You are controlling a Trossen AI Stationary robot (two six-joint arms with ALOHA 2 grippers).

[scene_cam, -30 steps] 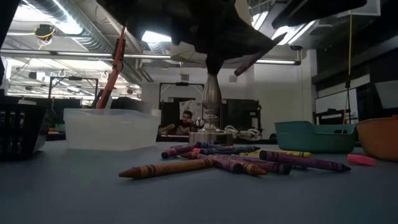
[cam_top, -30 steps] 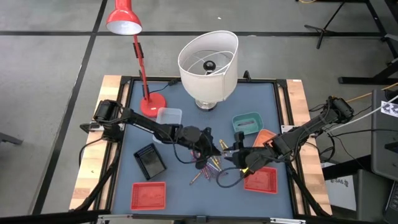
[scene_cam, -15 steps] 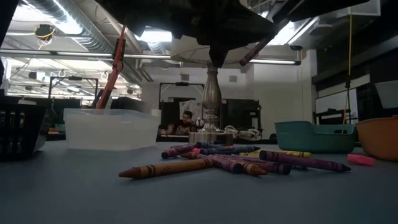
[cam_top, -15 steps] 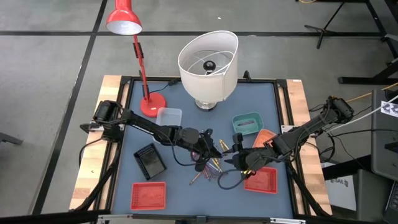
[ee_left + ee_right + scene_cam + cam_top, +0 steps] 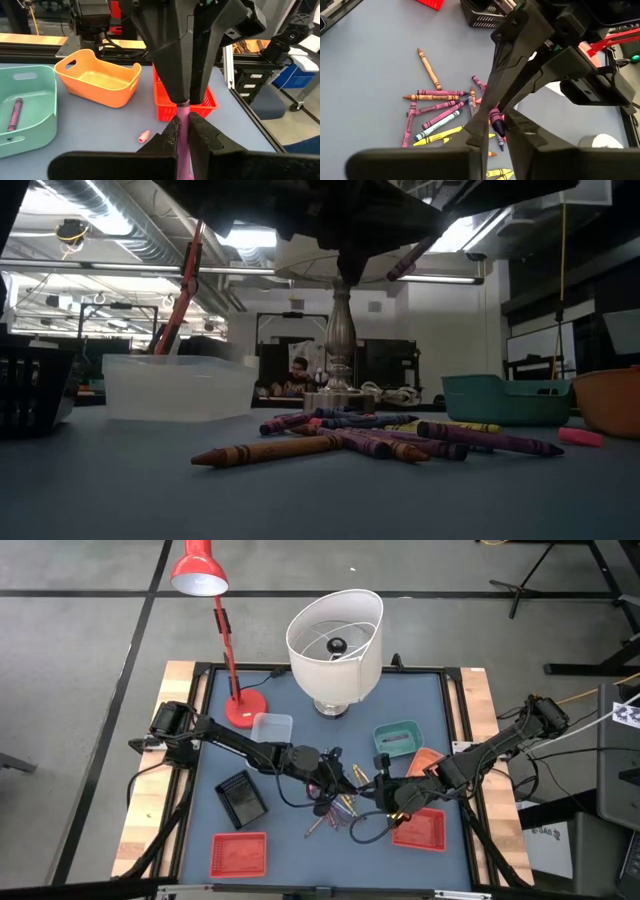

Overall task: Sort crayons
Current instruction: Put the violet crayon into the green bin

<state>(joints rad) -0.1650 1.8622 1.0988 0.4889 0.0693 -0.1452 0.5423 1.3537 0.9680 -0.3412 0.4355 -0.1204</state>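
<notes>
While the left gripper [image 5: 345, 778] stays clamped on the slim purple-pink crayon [image 5: 183, 145] held above the mixed heap of crayons [image 5: 338, 812] mid-worktop, the right gripper [image 5: 372, 786] is just closing its fingers on that crayon's other end, so a handover looks underway.

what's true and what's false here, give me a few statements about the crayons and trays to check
1. A crayon lies in the teal tray. True.
2. The orange tray is full of crayons. False: no crayon shows inside it.
3. The left gripper has its fingers shut on a pink crayon. True; the right gripper is closing on the same crayon from the other end.
4. The loose crayons are piled in a red tray. False: the crayon pile lies on the bare table.
</notes>
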